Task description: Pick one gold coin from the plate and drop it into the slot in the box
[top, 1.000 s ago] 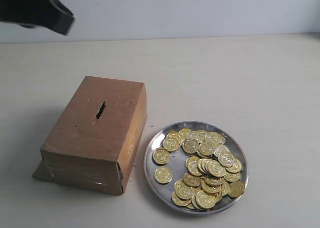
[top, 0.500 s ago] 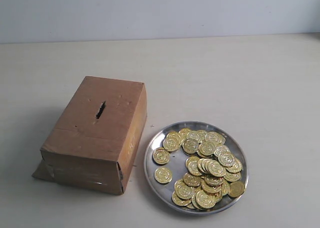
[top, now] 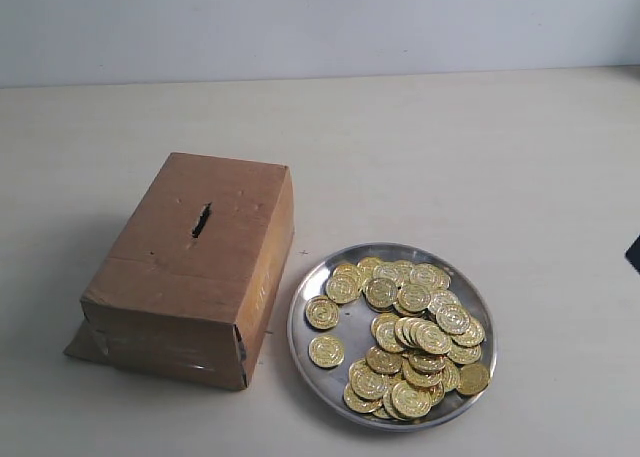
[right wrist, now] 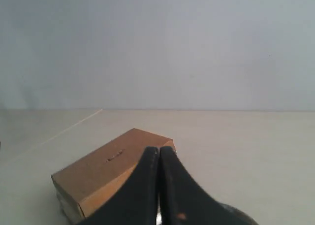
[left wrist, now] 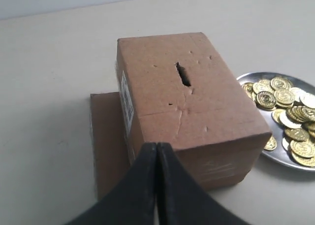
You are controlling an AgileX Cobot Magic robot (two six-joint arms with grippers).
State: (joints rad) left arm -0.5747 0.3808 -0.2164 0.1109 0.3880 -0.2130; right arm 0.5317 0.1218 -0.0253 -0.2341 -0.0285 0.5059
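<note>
The brown cardboard box stands left of centre with its dark ragged slot in the top face. To its right lies the silver plate heaped with gold coins; two coins lie apart near the plate's left rim. In the left wrist view my left gripper is shut and empty, hovering just short of the box, with the slot and coins beyond. My right gripper is also shut and empty, well above the table, looking level across the table toward the wall.
A flat cardboard flap sticks out from under the box on one side. A dark sliver of an arm shows at the right edge of the exterior view. The table is pale and a plain wall stands behind it.
The dark arm that was at the upper left of the exterior view has left the frame. A dark sliver has appeared at the right edge. Box, plate and coins have not moved.
</note>
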